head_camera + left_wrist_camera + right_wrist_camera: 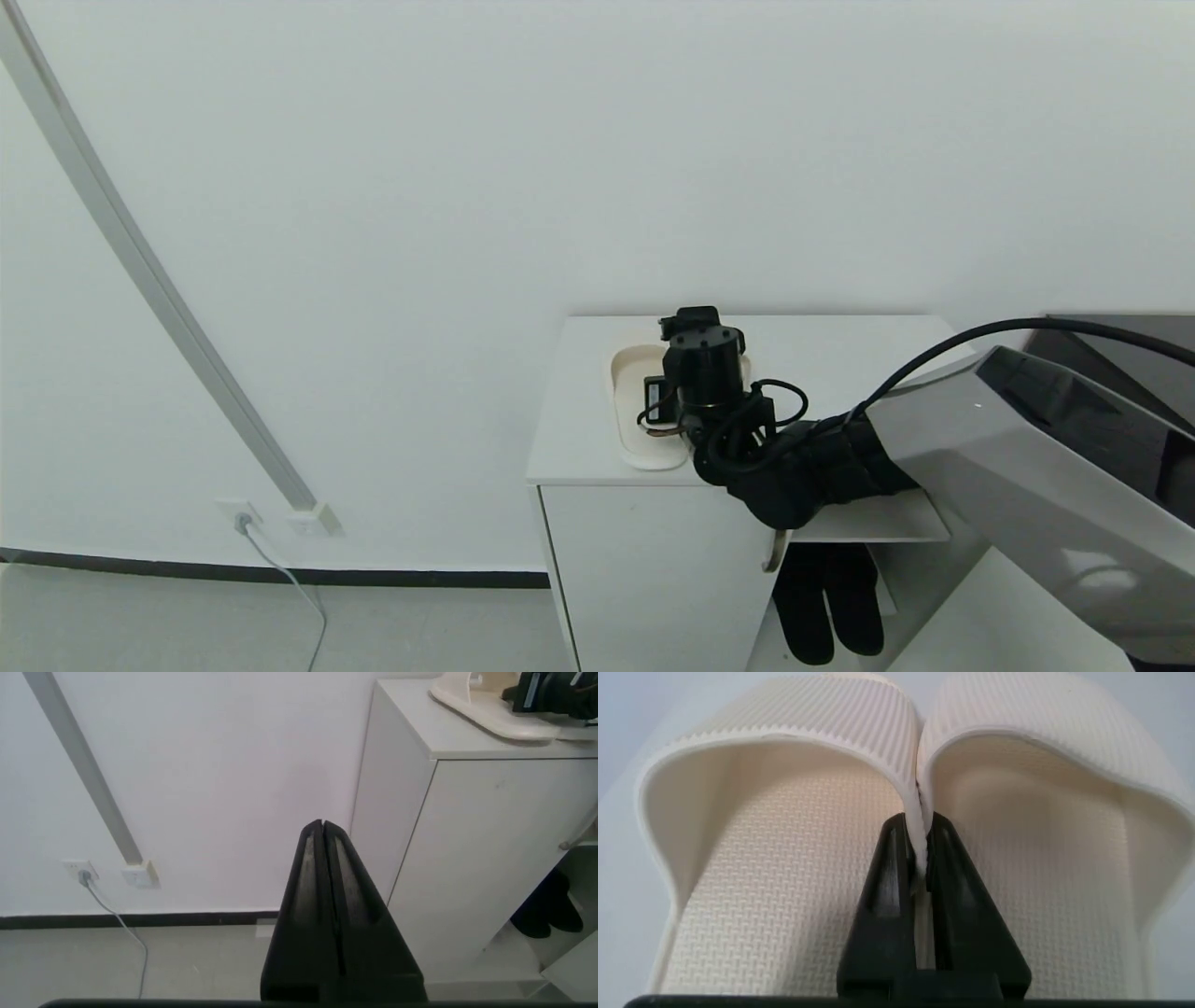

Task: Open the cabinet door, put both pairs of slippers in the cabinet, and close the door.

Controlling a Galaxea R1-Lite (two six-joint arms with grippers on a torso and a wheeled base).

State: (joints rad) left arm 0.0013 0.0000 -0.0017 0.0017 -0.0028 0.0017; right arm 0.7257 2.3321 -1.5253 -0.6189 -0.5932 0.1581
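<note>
Cream slippers [631, 411] sit on top of the white cabinet [653, 579], right of the middle in the head view. Farthest left, a pale conduit strip [140, 252] slants down the wall to a socket [238, 513], and a cable [299, 588] trails from the socket to the floor. The left gripper [322, 831] is held up in front and faces that wall. Its two black fingers are pressed flat together with nothing between them. Next comes the cabinet's closed front panel, with the cream pair above it near the left end of the top. The right gripper [677, 422] points nearly level at the pair. The right wrist view shows it clamped [920, 840] on the two inner edges of the straps where the slippers [785, 905] meet. The right arm [1008, 448] comes in from the right edge, its grey forearm sloping down to a black-sleeved wrist that bends over the cabinet's front edge. In the head view the wrist hides the fingertips and most of the right-hand cream slipper. The soles rest flat on the top. Below the arm, the black slippers [831, 607] stand inside the open compartment, partly covered by the shelf. The open door [990, 616] is cut off by the lower right corner.
</note>
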